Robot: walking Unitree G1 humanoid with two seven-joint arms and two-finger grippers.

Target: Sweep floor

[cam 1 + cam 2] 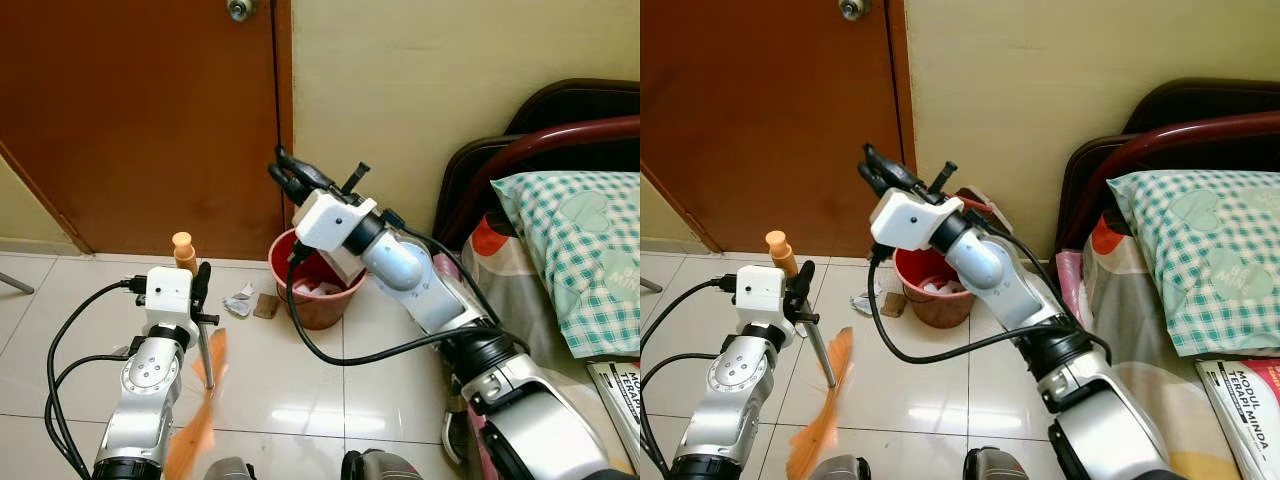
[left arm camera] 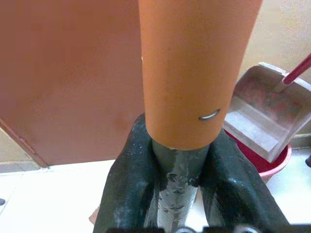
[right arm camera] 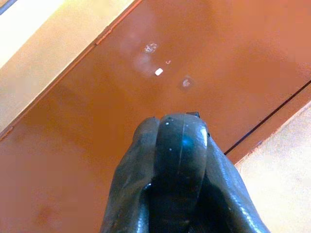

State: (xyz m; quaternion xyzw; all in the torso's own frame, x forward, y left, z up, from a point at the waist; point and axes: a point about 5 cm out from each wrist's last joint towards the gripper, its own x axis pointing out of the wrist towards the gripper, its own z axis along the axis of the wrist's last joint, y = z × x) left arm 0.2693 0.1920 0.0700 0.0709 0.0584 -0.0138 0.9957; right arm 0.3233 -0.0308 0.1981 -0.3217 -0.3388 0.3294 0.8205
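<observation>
Left hand [image 1: 200, 290]: clenched on the broom [image 1: 197, 345]; in the left wrist view both fingers [image 2: 131, 194] press the grey shaft just below the orange grip.
Broom: held nearly upright at lower left; orange grip tip above the hand, grey shaft running down to the floor [image 1: 300, 385], orange bristles trailing along the tiles beside the left arm.
Right hand [image 1: 288, 175]: raised in front of the door's edge, above the bucket [image 1: 315, 285]; fingers pressed together with nothing between them, as the right wrist view shows against the door [image 3: 97, 73].
Bucket: red, standing on the floor at the foot of the wall, just right of the door; white scraps inside.
Dustpan [image 2: 265, 121]: grey, propped in the bucket with its red handle pointing up.
Litter [image 1: 240, 300]: a crumpled white scrap and a small brown piece lying on the tiles just left of the bucket, between bucket and broom.
Bed [image 1: 560, 270]: at right, with a green checked pillow and dark headboard.
Book [image 1: 620, 390]: lying at the bed's lower right corner.
</observation>
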